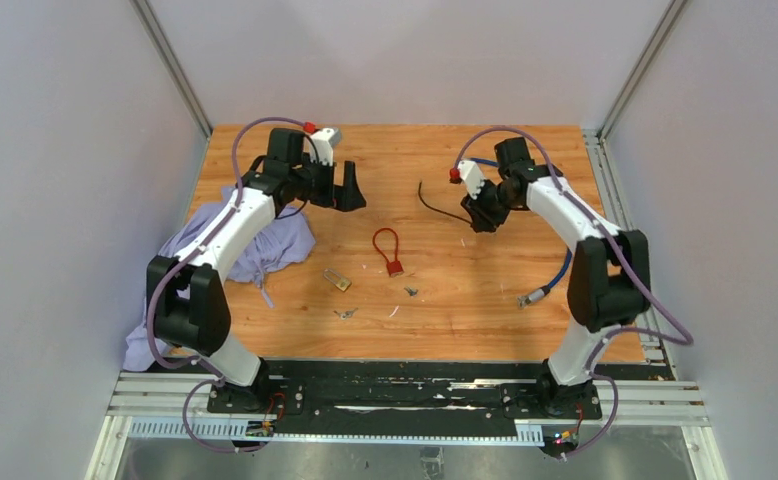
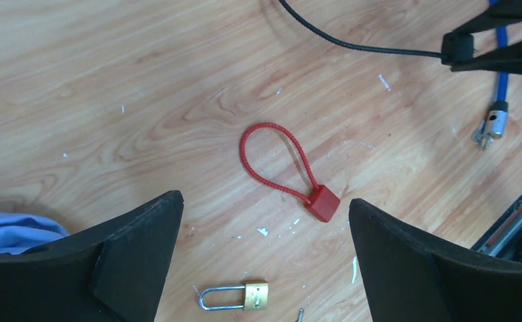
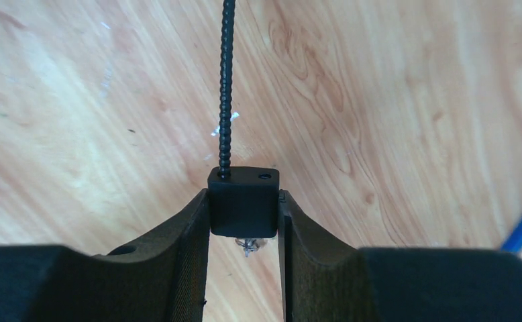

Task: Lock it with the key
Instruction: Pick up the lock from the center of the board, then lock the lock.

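bare wood [image 2: 144,100] surrounds the red cable lock [image 2: 323,202], with the brass padlock [image 2: 255,295] lying near.

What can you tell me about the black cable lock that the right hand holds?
The black cable lock has a cube body, plastic by its look, pinched between the fingers of the right hand. A ribbed black cable leaves one top hole. The other hole is empty, so it is open. A metal piece shows beneath it.

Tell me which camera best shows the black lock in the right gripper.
Right wrist: the black lock body sits centred, clamped in the right gripper, its cable entering one hole. Left wrist shows it small at the upper right edge; top external shows mostly the cable.
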Robot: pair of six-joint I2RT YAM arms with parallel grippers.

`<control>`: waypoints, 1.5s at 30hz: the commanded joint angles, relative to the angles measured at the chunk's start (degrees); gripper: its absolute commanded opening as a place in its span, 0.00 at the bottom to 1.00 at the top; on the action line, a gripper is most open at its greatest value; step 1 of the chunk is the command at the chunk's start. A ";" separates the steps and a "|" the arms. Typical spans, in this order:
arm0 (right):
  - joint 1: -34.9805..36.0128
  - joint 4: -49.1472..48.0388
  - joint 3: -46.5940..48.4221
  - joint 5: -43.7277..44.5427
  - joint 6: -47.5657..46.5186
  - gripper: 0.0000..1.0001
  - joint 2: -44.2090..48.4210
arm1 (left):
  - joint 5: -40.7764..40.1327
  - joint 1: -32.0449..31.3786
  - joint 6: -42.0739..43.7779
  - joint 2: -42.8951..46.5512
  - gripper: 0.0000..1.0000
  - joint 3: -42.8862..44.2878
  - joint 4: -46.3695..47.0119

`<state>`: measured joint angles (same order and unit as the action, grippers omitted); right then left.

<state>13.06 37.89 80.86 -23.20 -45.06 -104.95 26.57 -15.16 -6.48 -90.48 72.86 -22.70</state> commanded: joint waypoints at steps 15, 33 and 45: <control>11.82 -14.60 -12.64 -1.88 14.30 0.01 27.60 | 21.39 0.92 -26.21 -1.26 0.86 -4.31 24.95; 19.52 -15.22 -16.97 -1.27 15.78 0.01 32.20 | 8.92 0.83 -20.59 -1.47 0.69 -3.93 18.63; 20.87 -15.26 -18.29 -1.50 15.08 0.01 32.87 | 8.82 0.62 -17.89 -3.62 0.45 -1.83 15.81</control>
<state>33.01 24.27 63.05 -24.40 -30.17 -73.47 34.48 -14.17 -26.06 -92.25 68.93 -5.74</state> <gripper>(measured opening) 0.355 0.496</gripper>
